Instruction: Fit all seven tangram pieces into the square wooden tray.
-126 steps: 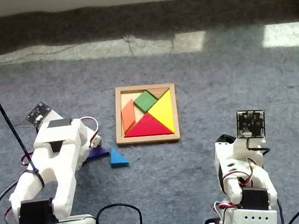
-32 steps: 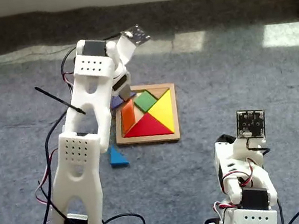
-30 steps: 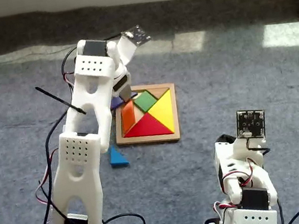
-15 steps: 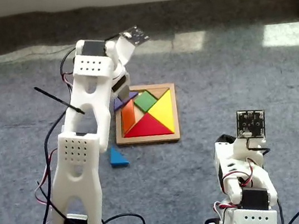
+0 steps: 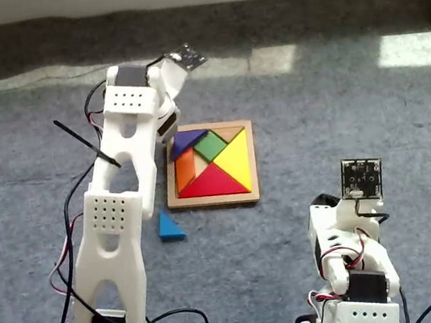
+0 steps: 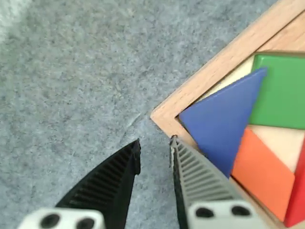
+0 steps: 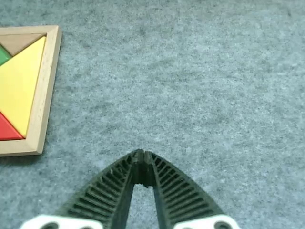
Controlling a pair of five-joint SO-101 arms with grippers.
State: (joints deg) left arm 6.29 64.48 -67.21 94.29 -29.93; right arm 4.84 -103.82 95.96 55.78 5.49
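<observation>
The square wooden tray (image 5: 215, 202) lies mid-table and holds a green square (image 5: 211, 145), a yellow triangle (image 5: 236, 161), a red triangle (image 5: 214, 181) and an orange piece (image 5: 185, 167). A purple-blue triangle (image 5: 186, 141) lies in its far-left corner, shown close up (image 6: 219, 119) beside the green square (image 6: 279, 93). My left gripper (image 6: 155, 142) hangs open just outside that corner of the rim (image 6: 209, 76), holding nothing; it sits at the end of the outstretched arm (image 5: 168, 129). A small blue triangle (image 5: 169, 227) rests on the carpet near the tray's front-left corner. My right gripper (image 7: 141, 156) is shut over bare carpet.
Grey carpet covers the table. The right arm (image 5: 351, 251) stays folded at the near right, with the tray's right rim (image 7: 45, 95) off to one side of it. A darker strip runs along the far edge.
The left arm rose from the near-left carpet and carried the purple-blue triangle to the tray's far-left corner. It has let go, and the gripper has drawn back off the rim. The right arm stayed still.
</observation>
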